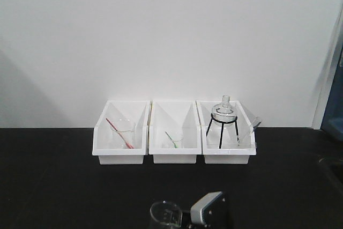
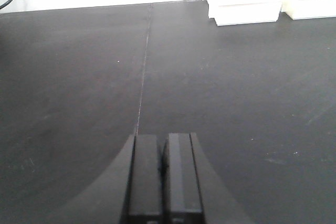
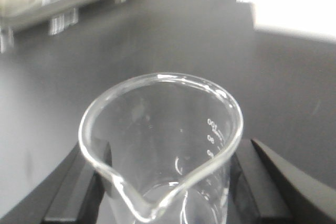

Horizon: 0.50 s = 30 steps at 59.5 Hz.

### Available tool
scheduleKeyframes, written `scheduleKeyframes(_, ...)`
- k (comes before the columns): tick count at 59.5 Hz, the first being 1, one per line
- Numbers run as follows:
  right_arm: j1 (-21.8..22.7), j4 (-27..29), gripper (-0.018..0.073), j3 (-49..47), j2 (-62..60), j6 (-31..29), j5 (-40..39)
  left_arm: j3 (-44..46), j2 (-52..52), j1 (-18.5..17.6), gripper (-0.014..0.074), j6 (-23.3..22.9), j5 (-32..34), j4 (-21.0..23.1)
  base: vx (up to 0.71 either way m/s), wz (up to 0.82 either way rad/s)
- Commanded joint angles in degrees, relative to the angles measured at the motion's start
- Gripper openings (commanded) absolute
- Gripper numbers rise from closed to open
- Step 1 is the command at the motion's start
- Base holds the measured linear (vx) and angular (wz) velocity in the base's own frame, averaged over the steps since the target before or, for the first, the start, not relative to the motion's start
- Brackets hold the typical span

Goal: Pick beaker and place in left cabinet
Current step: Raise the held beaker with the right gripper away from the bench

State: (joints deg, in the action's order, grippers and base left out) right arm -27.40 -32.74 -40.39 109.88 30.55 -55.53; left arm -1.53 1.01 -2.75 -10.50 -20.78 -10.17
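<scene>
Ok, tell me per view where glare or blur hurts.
Front-facing view: soft throughout, the white bins almost merge into the bright wall. Left wrist view: the bins at the top edge are blown out, the black tabletop reads fine. Right wrist view: the beaker rim is sharp, the background upper left is blurred.

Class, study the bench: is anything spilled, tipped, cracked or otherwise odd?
Nothing stands out. The beaker is upright in the right gripper, rim whole; the three bins stand in an even row; the flask sits upright on its tripod.
</scene>
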Motion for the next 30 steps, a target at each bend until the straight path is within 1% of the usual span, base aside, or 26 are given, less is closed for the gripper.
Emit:
scheduleKeyframes(1, 0.09, 3.33, -0.0003, -0.93, -9.94, 2.16, 7.46, 0.89, 0.56, -0.31, 0.0004, -0.23, 4.29, -0.19, 0.00, 0.00)
scheduleKeyframes(6, 0.09, 4.61, -0.0003, -0.93, -18.16, 2.16, 19.33, 0.89, 0.56, -0.31, 0.0004, -0.23, 4.29, -0.19, 0.00, 0.00)
scheduleKeyframes(17, 0.09, 3.78, -0.0003, -0.93, -36.40, 2.16, 44.35, 0.89, 0.56, -0.31, 0.0004, -0.23, 4.29, -0.19, 0.00, 0.00)
scheduleKeyframes(20, 0.09, 3.78, -0.0003, -0.93, -41.07, 2.16, 52.42, 0.89, 0.56, -0.31, 0.0004, -0.23, 4.29, -0.19, 0.00, 0.00)
scheduleKeyframes(27, 0.09, 3.51, -0.0003, -0.93, -50.62, 1.65, 65.26, 0.89, 0.56, -0.31, 0.0004, -0.23, 4.29, -0.19, 0.00, 0.00)
scheduleKeyframes(30, 0.09, 3.30, -0.0003, -0.93, -54.27, 1.23, 68.96, 0.89, 0.56, -0.31, 0.0004, -0.23, 4.29, -0.19, 0.00, 0.00)
